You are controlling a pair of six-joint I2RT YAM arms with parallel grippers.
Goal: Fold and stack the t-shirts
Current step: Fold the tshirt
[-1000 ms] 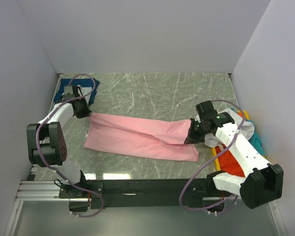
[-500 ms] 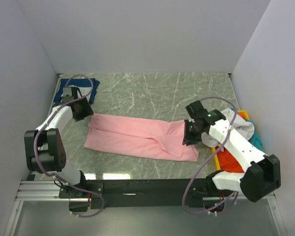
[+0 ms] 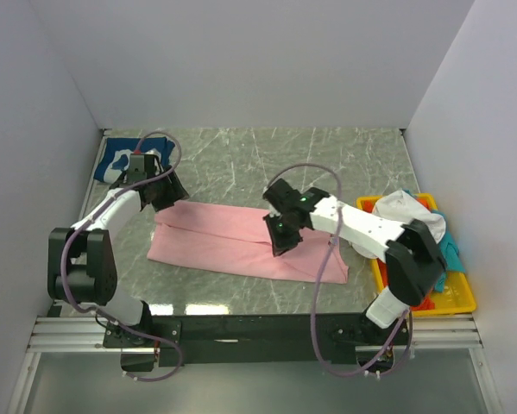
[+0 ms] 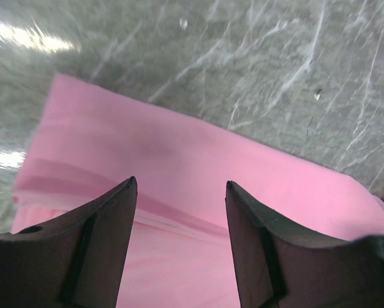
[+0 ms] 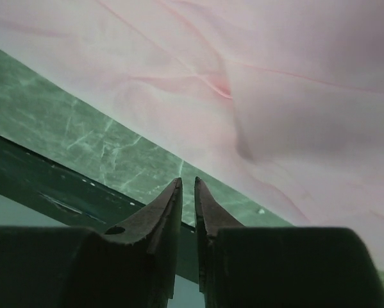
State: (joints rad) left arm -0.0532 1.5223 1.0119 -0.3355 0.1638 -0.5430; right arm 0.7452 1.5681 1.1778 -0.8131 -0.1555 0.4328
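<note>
Table (image 3: 327, 164): navy tee (image 3: 111, 155) half-hidden; left end effector (image 4: 181, 181) apart, right end effector (image 5: 188, 181) barely apart.

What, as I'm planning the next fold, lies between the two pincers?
Only the pink t-shirt lies between the left pincer and the right pincer; the top view shows it.

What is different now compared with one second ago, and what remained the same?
Both grippers released the pink t-shirt. The right gripper moved left from the shirt's right end to over its middle; the left gripper shifted slightly right, jaws open. The shirt, the navy t-shirt and the yellow tray stayed put.
</note>
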